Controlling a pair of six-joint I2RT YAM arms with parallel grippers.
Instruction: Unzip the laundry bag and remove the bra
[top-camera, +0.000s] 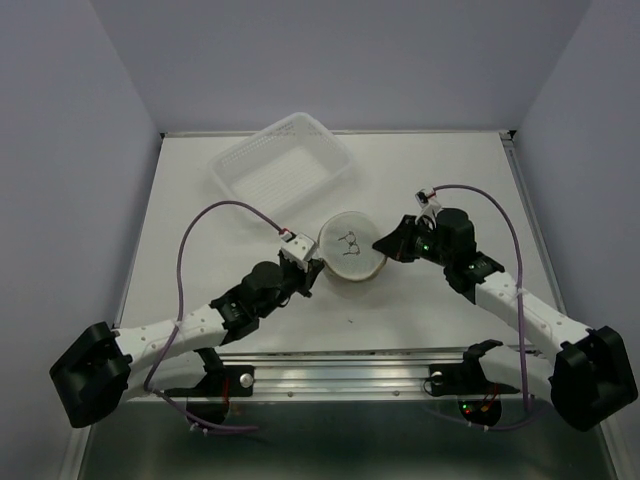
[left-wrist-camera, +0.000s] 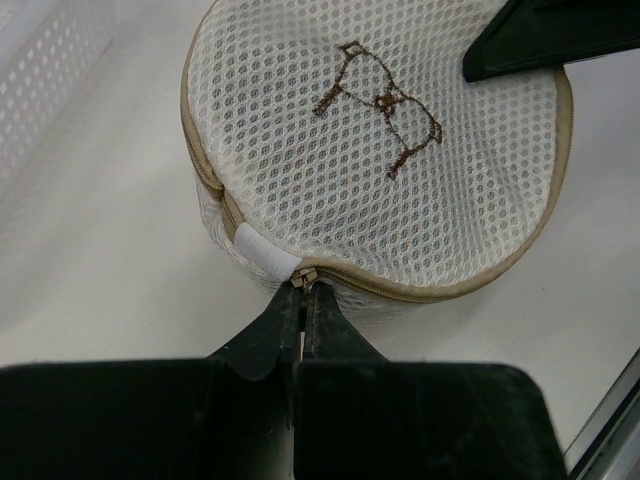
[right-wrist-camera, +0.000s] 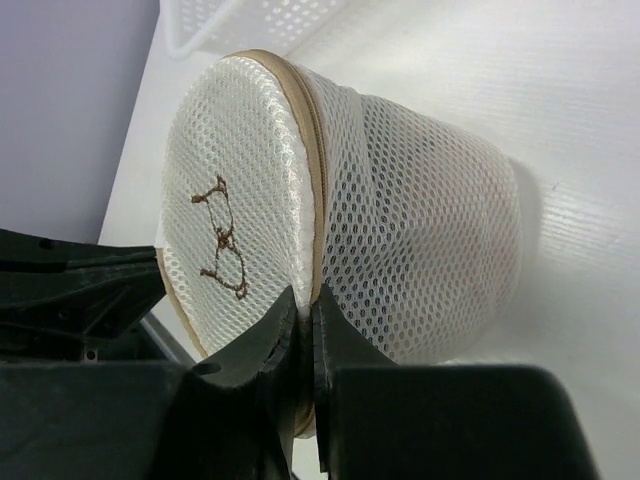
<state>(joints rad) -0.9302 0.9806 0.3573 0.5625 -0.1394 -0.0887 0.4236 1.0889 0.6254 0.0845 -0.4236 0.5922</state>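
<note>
The round white mesh laundry bag (top-camera: 350, 250) with a tan rim and a dark bra outline on its flat face lies in the middle of the table. My left gripper (left-wrist-camera: 303, 287) is shut on the zipper pull (left-wrist-camera: 303, 277) at the bag's near left edge. My right gripper (right-wrist-camera: 307, 308) is shut on the bag's tan rim (right-wrist-camera: 316, 190) at its right side, and one right finger shows in the left wrist view (left-wrist-camera: 540, 40). The zipper looks closed. The bra is hidden inside the bag.
A rectangular white plastic basket (top-camera: 283, 165) stands at the back, left of centre, just behind the bag. The table's near edge has a metal rail (top-camera: 340, 375) between the arm bases.
</note>
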